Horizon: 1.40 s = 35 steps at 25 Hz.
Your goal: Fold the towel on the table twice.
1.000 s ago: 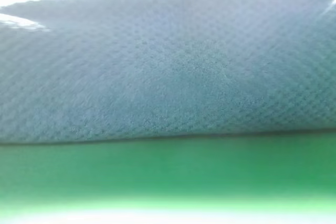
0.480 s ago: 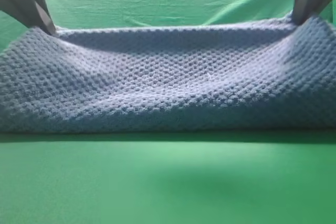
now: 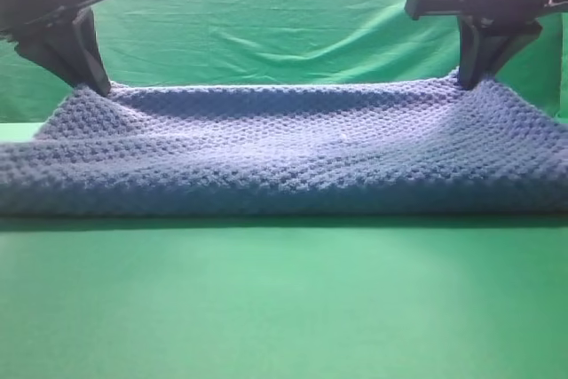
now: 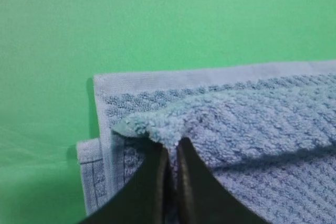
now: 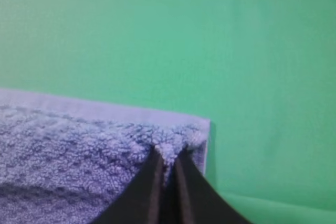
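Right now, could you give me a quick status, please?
Left claw and right claw shut on towel corners. Towel folded over, draped onto table. Nothing blocking.

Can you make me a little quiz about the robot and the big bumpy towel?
1. True or false: both tools are pinching the towel.
2. What colour is the table? A) red B) green C) white
3. Fill in: in the left wrist view, the left tool holds a towel corner above another ______ of towel.

Key
1. True. The left tool and the right tool each grip a far corner.
2. B
3. Layer. A flat towel layer lies underneath the lifted corner.
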Each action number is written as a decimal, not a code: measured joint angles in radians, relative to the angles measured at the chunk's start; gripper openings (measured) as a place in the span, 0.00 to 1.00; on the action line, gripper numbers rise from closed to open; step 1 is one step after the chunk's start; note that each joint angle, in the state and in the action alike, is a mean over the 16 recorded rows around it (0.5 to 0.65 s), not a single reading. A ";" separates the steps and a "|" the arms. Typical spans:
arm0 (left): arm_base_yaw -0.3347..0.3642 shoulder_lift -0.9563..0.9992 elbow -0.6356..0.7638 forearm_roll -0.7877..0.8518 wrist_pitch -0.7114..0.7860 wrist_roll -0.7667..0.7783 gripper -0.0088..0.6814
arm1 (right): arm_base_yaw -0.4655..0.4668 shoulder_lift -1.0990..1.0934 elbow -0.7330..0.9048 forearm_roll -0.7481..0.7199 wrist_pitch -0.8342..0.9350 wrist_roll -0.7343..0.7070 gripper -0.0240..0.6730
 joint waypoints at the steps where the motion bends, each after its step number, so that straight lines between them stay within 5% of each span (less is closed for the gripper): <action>1: 0.000 0.003 -0.001 0.001 -0.007 0.000 0.12 | -0.002 0.007 -0.006 0.000 -0.004 -0.001 0.15; 10: 0.000 -0.030 -0.007 0.020 -0.022 0.001 0.60 | -0.010 -0.035 -0.021 -0.005 0.007 -0.006 0.65; 15: 0.000 -0.112 -0.021 0.039 0.014 0.001 0.72 | -0.011 -0.137 -0.022 -0.007 0.066 -0.007 0.79; 19: 0.000 -0.211 -0.034 0.053 0.064 0.001 0.59 | -0.011 -0.257 -0.022 -0.006 0.139 -0.007 0.71; 28: 0.000 -0.477 -0.058 0.073 0.194 0.042 0.13 | -0.011 -0.580 -0.023 0.006 0.317 -0.018 0.24; 35: 0.000 -0.704 -0.026 0.075 0.271 0.109 0.01 | -0.011 -0.834 -0.005 0.060 0.400 -0.098 0.05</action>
